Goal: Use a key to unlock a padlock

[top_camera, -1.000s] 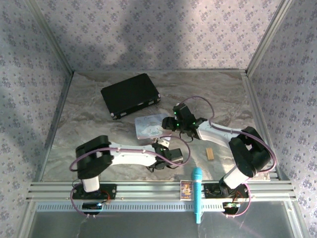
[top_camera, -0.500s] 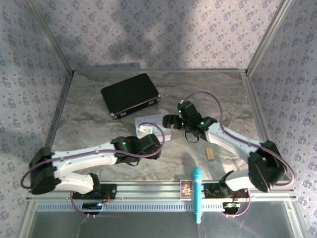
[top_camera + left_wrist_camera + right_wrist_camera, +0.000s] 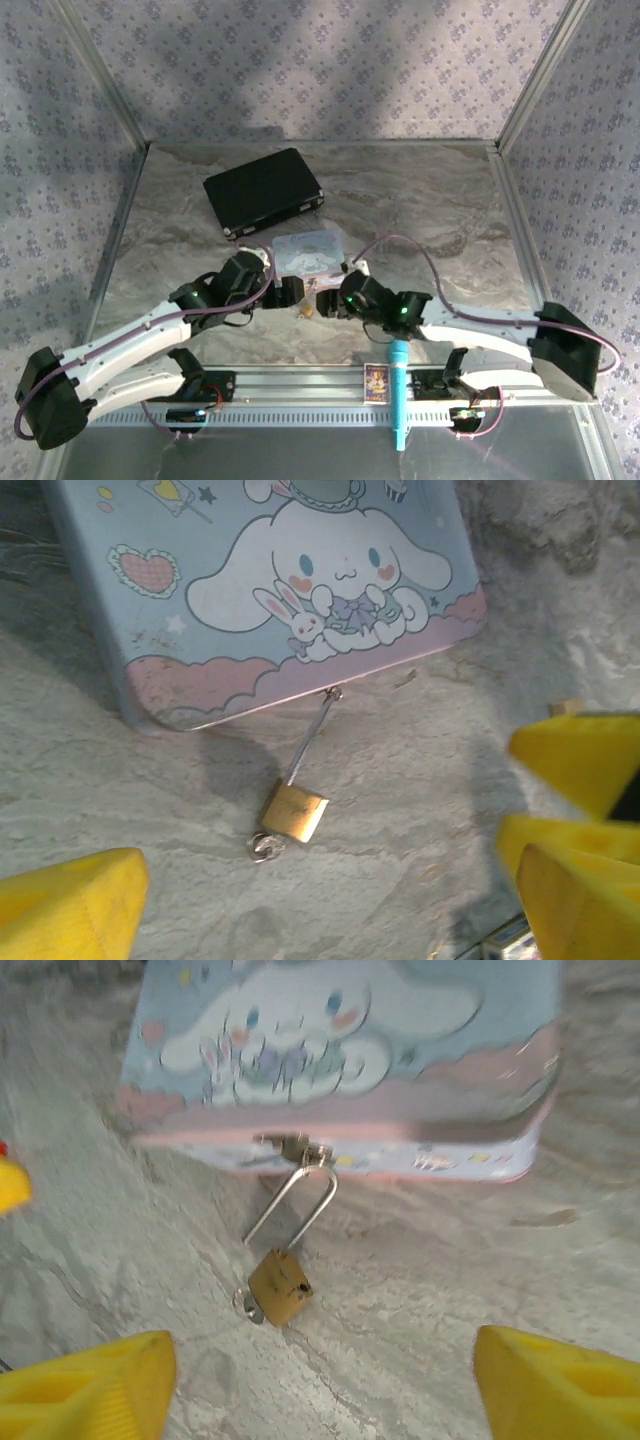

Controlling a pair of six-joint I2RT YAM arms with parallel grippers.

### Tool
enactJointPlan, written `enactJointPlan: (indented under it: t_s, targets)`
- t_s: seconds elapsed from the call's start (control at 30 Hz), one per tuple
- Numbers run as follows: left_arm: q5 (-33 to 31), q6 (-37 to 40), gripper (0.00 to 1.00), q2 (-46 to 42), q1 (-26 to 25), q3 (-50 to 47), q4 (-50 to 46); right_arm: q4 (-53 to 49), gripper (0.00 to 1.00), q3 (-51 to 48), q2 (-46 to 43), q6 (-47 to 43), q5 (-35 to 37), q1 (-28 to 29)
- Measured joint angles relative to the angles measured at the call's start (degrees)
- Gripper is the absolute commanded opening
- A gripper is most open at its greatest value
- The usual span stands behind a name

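Observation:
The small brass padlock (image 3: 307, 312) (image 3: 294, 812) (image 3: 280, 1285) lies on the marble table just in front of the pastel tin (image 3: 305, 252) (image 3: 270, 580) (image 3: 350, 1050). Its thin silver shackle (image 3: 295, 1205) is hooked through the tin's clasp. The key (image 3: 262, 846) (image 3: 248, 1305) shows as a small silvery head at the padlock's lower corner. My left gripper (image 3: 285, 290) (image 3: 320, 900) hovers open just left of the padlock. My right gripper (image 3: 330, 300) (image 3: 320, 1390) hovers open just right of it. Neither touches the padlock.
A black case (image 3: 263, 190) lies behind the tin at the back left. A blue microphone (image 3: 398, 390) and a small card (image 3: 376, 382) rest on the front rail. Patterned walls close in the table on three sides.
Both arms have stretched out and brought their grippers over the padlock in front of the tin. The right gripper came forward from beside the tin. Both jaws stand wider.

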Motion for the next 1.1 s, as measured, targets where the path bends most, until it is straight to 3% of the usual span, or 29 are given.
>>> enactJointPlan:
  t_s: [0.2,0.33,0.67,1.1]
  targets:
    - [1.7,-1.0,0.92,0.7,1.5,-1.4,1.0,7.5,0.61,1.2,11.5,4.2,1.5,3.4]
    - [1.7,-1.4,0.92,0.7,1.5,-2.1,0.9,8.4,0.59,4.1,17.7,5.8,1.9,3.7]
    - [1.7,-2.5,0.92,-0.1,1.5,-4.8,0.9,8.5,0.51,8.5,25.3,7.7,3.3,3.8]
    - [1.0,-2.9,0.92,-0.1,1.5,-4.8,1.0,5.4,0.35,11.3,27.5,10.3,5.6,3.9]
